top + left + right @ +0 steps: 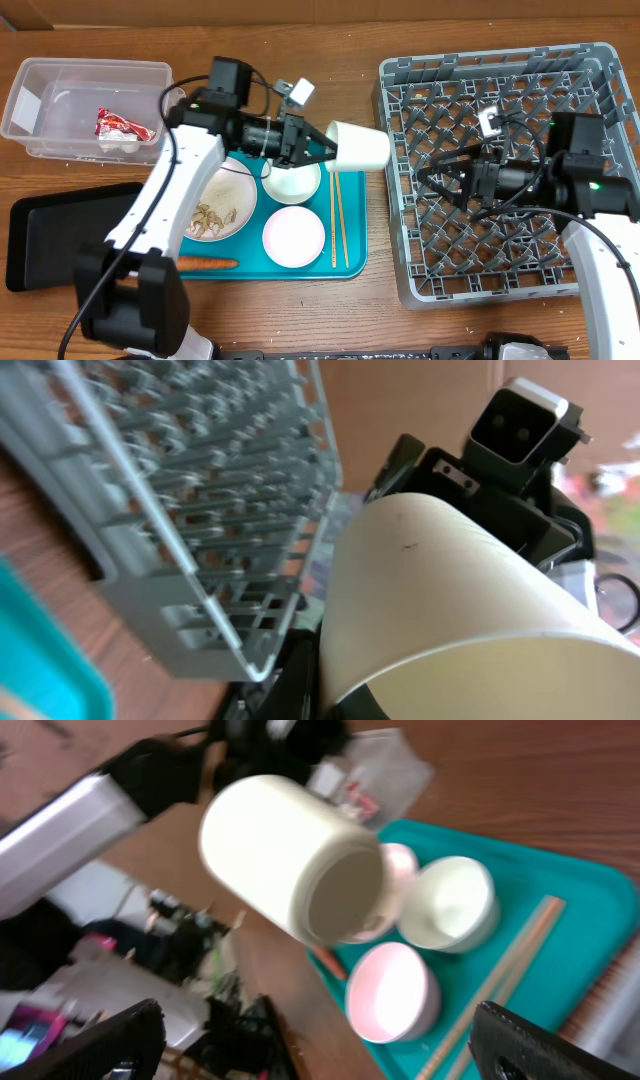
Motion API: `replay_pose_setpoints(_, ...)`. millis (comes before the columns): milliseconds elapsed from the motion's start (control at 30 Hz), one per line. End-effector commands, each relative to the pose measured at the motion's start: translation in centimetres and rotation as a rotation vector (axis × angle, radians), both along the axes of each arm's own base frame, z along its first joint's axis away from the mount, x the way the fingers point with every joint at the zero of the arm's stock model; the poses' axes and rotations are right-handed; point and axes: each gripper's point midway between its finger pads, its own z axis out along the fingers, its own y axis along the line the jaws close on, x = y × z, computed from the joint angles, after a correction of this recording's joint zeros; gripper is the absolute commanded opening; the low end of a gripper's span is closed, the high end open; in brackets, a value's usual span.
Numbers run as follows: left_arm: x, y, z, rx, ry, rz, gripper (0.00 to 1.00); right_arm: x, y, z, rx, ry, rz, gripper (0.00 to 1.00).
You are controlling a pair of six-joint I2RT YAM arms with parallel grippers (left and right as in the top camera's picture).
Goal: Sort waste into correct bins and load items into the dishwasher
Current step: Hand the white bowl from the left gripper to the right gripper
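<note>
My left gripper [325,147] is shut on the small white cup [358,146] and holds it on its side in the air, between the teal tray and the grey dish rack [400,255]. The cup fills the left wrist view [440,590] and shows in the right wrist view [285,855]. My right gripper [432,180] is open and empty over the rack, pointing at the cup. Two bowls [294,236] [291,180], the plate with tan scraps [220,205], the chopsticks [339,215] and the carrot [208,263] lie on the teal tray.
The clear tub [40,130] at the back left holds the red-and-white wrapper [122,125] and a white wad [120,145]. The flat black tray [40,235] lies at the front left. The teal tray [350,262] sits between it and the rack.
</note>
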Motion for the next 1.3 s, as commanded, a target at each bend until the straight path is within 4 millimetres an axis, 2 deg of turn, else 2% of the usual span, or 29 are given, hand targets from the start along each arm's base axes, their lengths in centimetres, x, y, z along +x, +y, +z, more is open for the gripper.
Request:
replay_pose_setpoints(0,-1.3,-1.7,1.9,-0.103,0.027,-0.081,0.04,-0.8,1.2,2.3,0.069,-0.093,0.092,1.00)
replay_pose_setpoints(333,-2.8,-5.0,2.7,-0.120,0.014,-0.165,0.04,-0.6,1.4,1.7,0.033,-0.096,0.083,1.00)
replay_pose_setpoints(567,-3.9,-6.4,2.2,-0.089,0.015,-0.190,0.04,-0.6,1.5,2.0,0.043,-0.110,0.091,0.99)
replay_pose_setpoints(633,-3.7,-6.6,1.8,-0.063,0.012,-0.175,0.04,-0.8,1.5,2.3,0.059,-0.111,0.100,0.93)
replay_pose_setpoints(767,-3.4,-6.8,2.1,-0.074,-0.008,-0.175,0.04,-0.8,1.5,2.3,0.062,-0.106,0.101,0.76)
replay_pose_setpoints(1100,-2.9,-7.0,2.5,-0.084,-0.025,-0.168,0.06,-1.0,1.6,2.2,0.065,-0.082,0.100,0.61)
replay_pose_setpoints(1167,-2.9,-7.0,2.5,-0.084,-0.026,-0.168,0.18,-1.0,1.6,2.2,0.065,-0.082,0.100,0.58)
replay_pose_setpoints(1233,-2.8,-7.0,2.4,-0.079,-0.028,-0.163,0.39,-1.0,1.6,2.2,0.065,-0.082,0.100,0.56)
replay_pose_setpoints(1267,-2.7,-7.0,2.2,-0.069,-0.031,-0.156,0.44,-1.0,1.6,2.2,0.064,-0.082,0.100,0.56)
